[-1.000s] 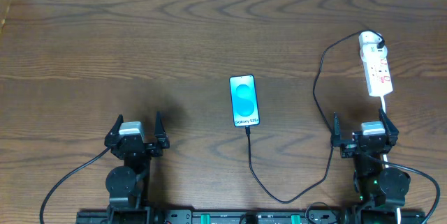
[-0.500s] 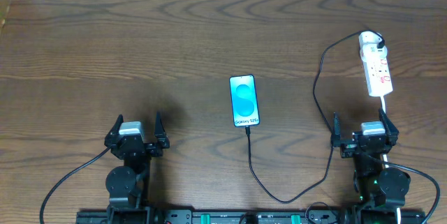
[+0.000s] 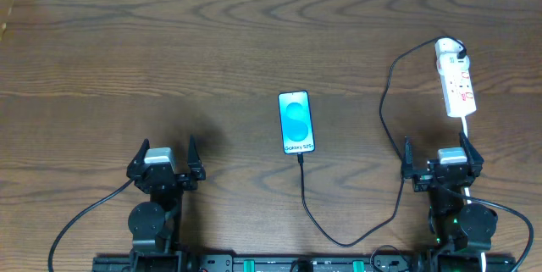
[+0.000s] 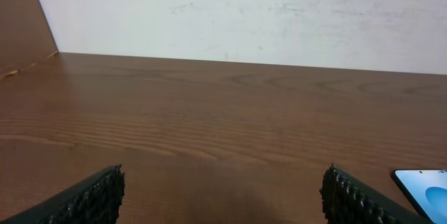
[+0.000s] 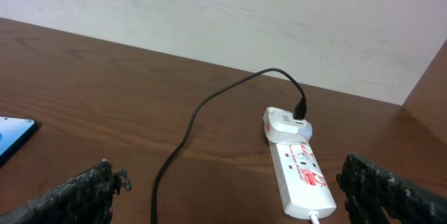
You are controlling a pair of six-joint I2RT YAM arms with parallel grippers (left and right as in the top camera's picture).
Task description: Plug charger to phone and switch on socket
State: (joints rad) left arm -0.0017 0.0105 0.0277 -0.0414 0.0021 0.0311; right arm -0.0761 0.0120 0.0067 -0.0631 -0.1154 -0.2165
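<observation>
The phone (image 3: 296, 123) lies face up mid-table, blue screen lit; its corner shows in the left wrist view (image 4: 424, 185) and the right wrist view (image 5: 12, 135). The black charger cable (image 3: 383, 111) runs from the phone's near end, loops by the front edge and rises to the socket; its tip (image 3: 300, 156) sits at the phone's port. The white socket (image 3: 455, 79) lies at the far right, also in the right wrist view (image 5: 299, 171). My left gripper (image 3: 165, 163) and right gripper (image 3: 442, 162) are open and empty near the front edge.
A white cord (image 3: 467, 130) leaves the socket's near end toward my right arm. A white wall (image 4: 244, 15) stands behind the table's far edge. A wooden side panel (image 3: 7, 5) stands at the far left corner.
</observation>
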